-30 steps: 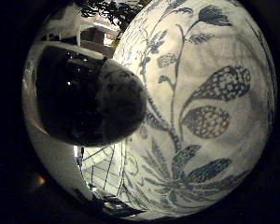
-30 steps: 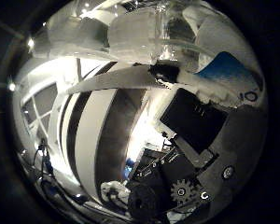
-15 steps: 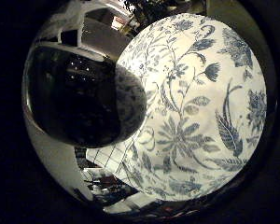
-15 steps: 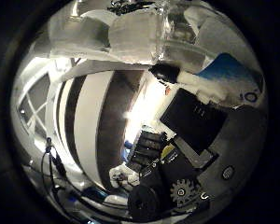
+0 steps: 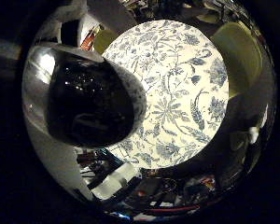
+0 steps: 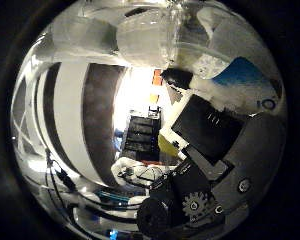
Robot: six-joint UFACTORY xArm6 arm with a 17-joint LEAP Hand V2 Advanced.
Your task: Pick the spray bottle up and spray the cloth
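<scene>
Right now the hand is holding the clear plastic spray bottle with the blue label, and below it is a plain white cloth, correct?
Not quite. The cloth is not plain: the little finger side palm view shows white fabric with a blue floral print. The rest holds: the thumb side palm view shows the hand curled round the clear plastic spray bottle with the blue label.

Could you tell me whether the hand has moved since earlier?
Yes: the hand, holding the spray bottle, has drawn away from the cloth, now seen whole.

The robot hand (image 6: 205, 165) shows its black and white finger segments and a small gear close along the thumb-side palm view, the fingers curled inward across the palm. In the little-finger-side view, a dark rounded fingertip (image 5: 91, 107) looms close to the palm.
</scene>
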